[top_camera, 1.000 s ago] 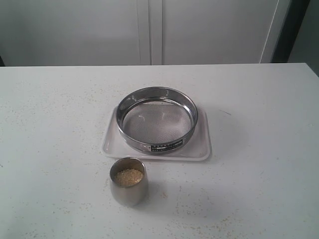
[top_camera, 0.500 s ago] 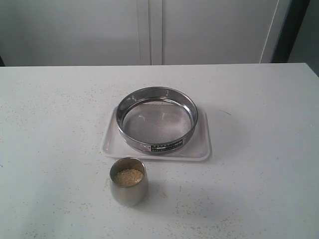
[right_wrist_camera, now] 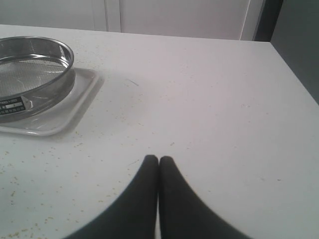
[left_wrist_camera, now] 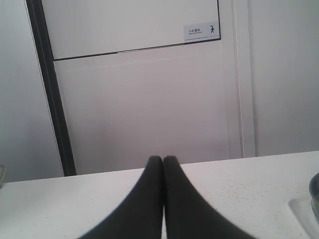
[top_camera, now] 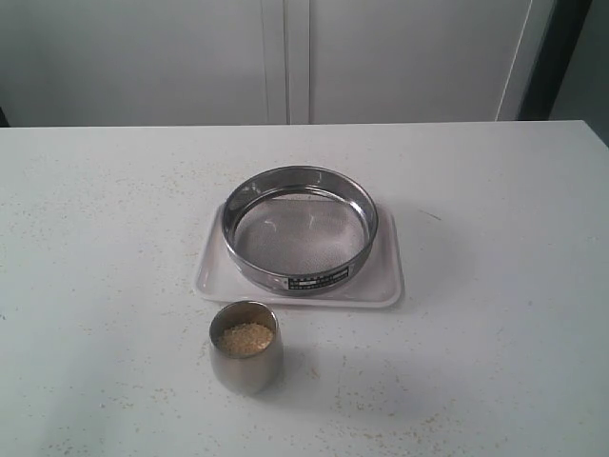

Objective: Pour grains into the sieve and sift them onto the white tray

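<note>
Steel sieve [top_camera: 301, 231], a wide shiny ring over fine mesh, seated flat on the white tray [top_camera: 385, 286] at the centre of the table [top_camera: 495, 190]. Ring hiding the tray's 12 o'clock rim; bare tray showing at 3, 6 and 9 o'clock. Label strip [top_camera: 319, 280] on the ring wall at 6 o'clock.

Golden-yellow and pale grains [top_camera: 246, 339] heaped inside a small rounded steel cup [top_camera: 245, 367]. Cup upright at 7 o'clock of the sieve, just beside the tray's near rim, apart from it. Stray specks [top_camera: 381, 400] scattered over the tabletop, thickest at 4 o'clock of the cup. White cabinet doors [top_camera: 285, 57] behind the table at 12 o'clock.

Black tips of the left gripper [left_wrist_camera: 163, 160] pressed together, gripping nothing, poised over bare tabletop and pointed toward white door panels [left_wrist_camera: 144, 99] with a small sign [left_wrist_camera: 201, 31].

Tips of the right gripper [right_wrist_camera: 158, 160] likewise clamped tip to tip, nothing held, over speckled tabletop, well apart from sieve and tray.
</note>
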`<state>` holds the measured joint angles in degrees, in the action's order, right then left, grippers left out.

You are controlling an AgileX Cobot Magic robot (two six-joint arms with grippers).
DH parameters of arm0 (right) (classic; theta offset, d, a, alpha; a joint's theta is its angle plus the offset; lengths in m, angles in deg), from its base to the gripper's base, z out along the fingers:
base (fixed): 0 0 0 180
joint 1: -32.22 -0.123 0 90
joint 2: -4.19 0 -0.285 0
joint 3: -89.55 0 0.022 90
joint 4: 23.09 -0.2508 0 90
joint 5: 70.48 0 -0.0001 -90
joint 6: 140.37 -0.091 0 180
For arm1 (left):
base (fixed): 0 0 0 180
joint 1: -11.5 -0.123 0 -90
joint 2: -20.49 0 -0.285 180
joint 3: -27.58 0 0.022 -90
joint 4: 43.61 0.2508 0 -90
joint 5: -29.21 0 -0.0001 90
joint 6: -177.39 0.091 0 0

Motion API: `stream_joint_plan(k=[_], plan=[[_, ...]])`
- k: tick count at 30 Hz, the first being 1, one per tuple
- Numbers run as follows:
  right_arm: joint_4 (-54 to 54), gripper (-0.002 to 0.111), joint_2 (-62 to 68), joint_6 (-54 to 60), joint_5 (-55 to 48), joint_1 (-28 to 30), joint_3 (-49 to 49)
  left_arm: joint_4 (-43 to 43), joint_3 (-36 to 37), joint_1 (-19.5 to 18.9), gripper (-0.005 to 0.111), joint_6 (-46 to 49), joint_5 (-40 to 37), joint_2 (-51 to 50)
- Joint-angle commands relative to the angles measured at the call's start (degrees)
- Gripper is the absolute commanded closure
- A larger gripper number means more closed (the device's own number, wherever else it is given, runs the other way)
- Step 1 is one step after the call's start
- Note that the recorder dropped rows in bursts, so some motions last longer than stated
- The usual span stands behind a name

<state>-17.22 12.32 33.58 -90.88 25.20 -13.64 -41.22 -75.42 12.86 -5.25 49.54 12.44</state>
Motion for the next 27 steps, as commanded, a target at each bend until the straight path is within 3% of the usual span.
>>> stream_joint_plan(k=[1,13,21,27], plan=[[0.1,0.108,-0.3,-0.2,0.8,0.2,0.4,-0.2,0.2,-0.2,0.107,-0.1,1.1,0.3],[0.1,0.108,-0.3,-0.2,0.8,0.2,0.4,-0.2,0.2,-0.2,0.107,-0.1,4.0,-1.1],[0.1,0.108,-0.3,-0.2,0.8,0.2,0.4,0.3,0.2,-0.1,0.107,-0.6,9.3,-13.0],[0.1,0.108,-0.3,-0.2,0.8,0.2,0.4,10.0,0.2,-0.1,0.107,-5.6,16.3,-24.7]])
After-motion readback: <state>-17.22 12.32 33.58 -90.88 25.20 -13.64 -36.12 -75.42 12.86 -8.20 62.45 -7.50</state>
